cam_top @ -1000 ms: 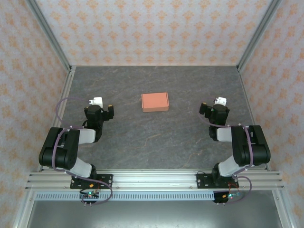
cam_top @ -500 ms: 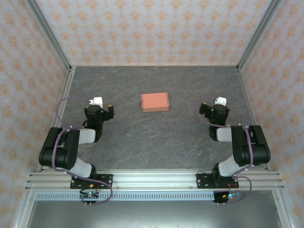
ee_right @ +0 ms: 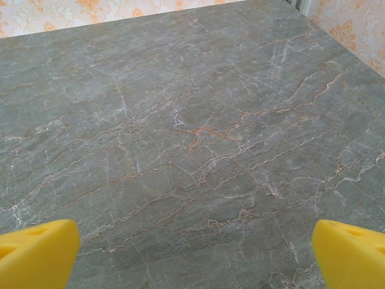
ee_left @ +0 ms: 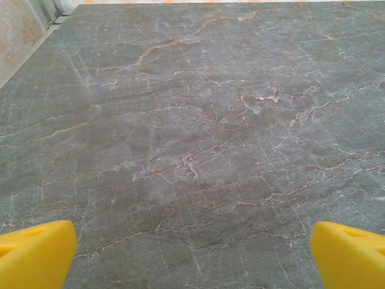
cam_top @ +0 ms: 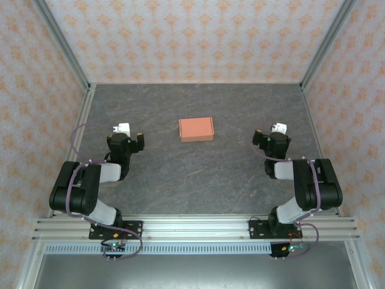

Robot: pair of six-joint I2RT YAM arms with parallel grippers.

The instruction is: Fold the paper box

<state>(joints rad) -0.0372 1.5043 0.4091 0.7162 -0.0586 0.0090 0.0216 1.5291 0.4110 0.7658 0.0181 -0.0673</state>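
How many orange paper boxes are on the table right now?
1. The paper box lies on the table, midway between left and right, somewhat toward the far side. It seems unlikely that another is hidden.

Grey, veined stone-look table (cam_top: pixel 198 180). One salmon paper box (cam_top: pixel 196 129) lies flat on it, just 12 o'clock of centre; seemingly folded shut, seams unresolved.

One paper box (cam_top: pixel 196 129) — two hands: left hand (ee_left: pixel 192 257), right hand (ee_right: pixel 194 257) — one table (cam_top: pixel 198 180).
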